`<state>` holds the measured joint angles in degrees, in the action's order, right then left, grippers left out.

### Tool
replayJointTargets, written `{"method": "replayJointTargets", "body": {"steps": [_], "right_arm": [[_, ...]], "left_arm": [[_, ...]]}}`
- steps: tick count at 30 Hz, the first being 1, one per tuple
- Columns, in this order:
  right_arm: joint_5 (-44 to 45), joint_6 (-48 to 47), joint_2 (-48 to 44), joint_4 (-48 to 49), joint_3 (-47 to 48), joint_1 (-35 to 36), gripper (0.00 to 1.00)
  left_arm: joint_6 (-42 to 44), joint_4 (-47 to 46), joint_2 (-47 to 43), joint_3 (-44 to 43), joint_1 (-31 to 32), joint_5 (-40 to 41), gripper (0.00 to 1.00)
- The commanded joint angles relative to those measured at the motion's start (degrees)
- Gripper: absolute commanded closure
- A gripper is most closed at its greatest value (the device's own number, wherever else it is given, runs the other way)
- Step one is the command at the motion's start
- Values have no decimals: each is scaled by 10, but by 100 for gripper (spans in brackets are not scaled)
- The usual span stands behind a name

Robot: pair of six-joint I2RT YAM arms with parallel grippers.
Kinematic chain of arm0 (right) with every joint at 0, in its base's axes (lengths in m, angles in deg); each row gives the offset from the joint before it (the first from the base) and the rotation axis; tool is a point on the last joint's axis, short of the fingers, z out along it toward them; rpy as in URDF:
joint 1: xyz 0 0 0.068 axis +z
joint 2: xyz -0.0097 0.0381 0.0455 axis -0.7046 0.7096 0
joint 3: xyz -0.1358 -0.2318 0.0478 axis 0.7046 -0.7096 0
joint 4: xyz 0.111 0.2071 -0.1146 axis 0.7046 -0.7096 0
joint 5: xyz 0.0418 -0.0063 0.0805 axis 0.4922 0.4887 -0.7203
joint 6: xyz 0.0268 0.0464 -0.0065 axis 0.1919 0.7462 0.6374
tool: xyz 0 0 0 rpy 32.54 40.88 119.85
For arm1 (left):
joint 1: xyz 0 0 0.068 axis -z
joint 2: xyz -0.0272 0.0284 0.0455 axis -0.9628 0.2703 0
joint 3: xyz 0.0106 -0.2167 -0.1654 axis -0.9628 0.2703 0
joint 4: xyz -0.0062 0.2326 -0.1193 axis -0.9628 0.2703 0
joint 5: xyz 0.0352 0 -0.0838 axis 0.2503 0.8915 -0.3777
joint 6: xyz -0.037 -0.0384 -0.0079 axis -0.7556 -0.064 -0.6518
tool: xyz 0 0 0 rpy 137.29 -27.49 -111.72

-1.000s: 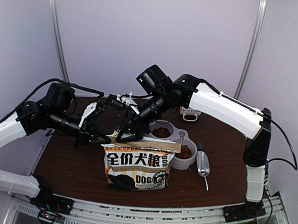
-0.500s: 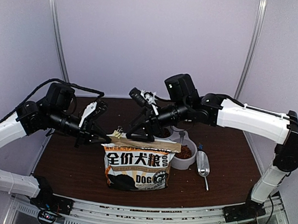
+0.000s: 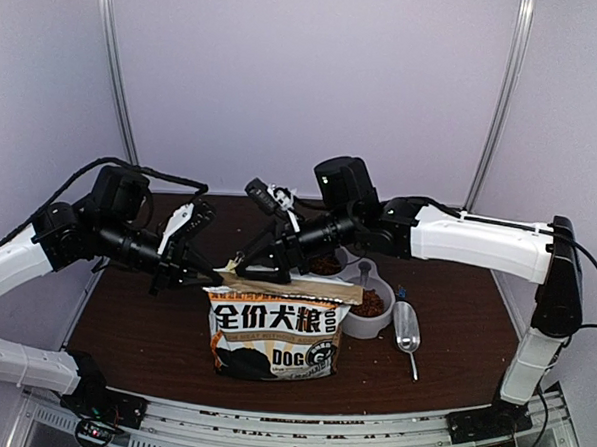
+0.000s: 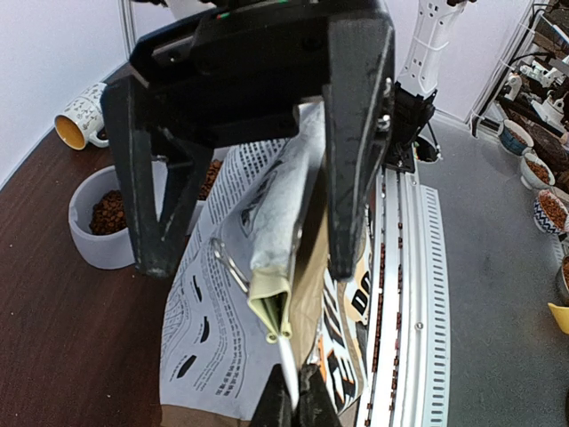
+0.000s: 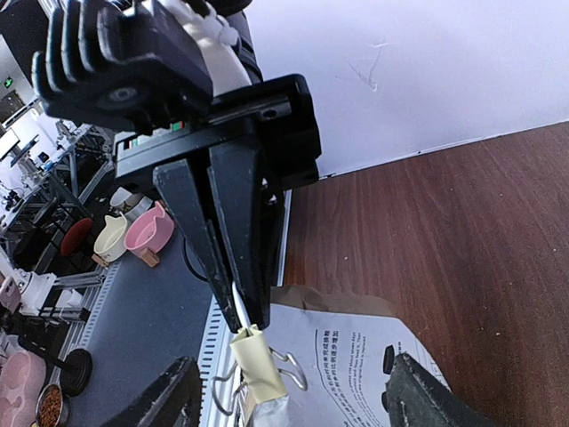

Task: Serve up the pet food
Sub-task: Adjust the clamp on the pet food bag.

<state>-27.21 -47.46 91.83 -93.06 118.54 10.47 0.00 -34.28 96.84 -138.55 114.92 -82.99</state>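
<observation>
At the middle of the worktop (image 3: 142, 336) stands the paper bag (image 3: 273, 334), its folded top pinned by a yellowish binder clip (image 5: 258, 366). The left pincer (image 3: 210, 275) is clamped tight on the thin left end of that fold. The right pincer (image 3: 259, 268) hangs wide apart astride the fold, gripping nothing. The pet food (image 3: 371, 304) I can see lies in both cups of the grey double bowl (image 3: 358, 327), just right of the bag; any inside the bag is hidden.

My worry is the clip. If the right pincer closes on paper rather than the wire handles, a tug could tear the fold or tip the bag toward the bowl. The left pincer's sliver of a hold might also slip.

The right wrist view shows the clip's wire loops and the left fingers (image 5: 233, 267) nipping the edge, all too small to read from overhead. Only the overhead view shows the metal scoop (image 3: 407, 329), and only the left wrist view a spotted mug (image 4: 78, 120) beyond the bowl.
</observation>
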Motion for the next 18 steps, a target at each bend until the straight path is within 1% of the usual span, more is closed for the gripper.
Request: {"method": "replayJointTargets", "body": {"steps": [1,7,14,15,18], "right_arm": [[-35,8,5,11,18,4,30],[-40,23,5,36,14,4,41],[-49,33,5,54,12,4,60],[-50,34,5,54,11,4,65],[-55,34,3,55,10,4,73]], "left_arm": [[6,-139,-28,-22,7,-62,100],[6,-139,-29,-23,7,-62,100],[6,-137,-28,-22,8,-63,100],[6,-137,-29,-22,7,-63,100],[6,-137,-30,-22,7,-63,100]]}}
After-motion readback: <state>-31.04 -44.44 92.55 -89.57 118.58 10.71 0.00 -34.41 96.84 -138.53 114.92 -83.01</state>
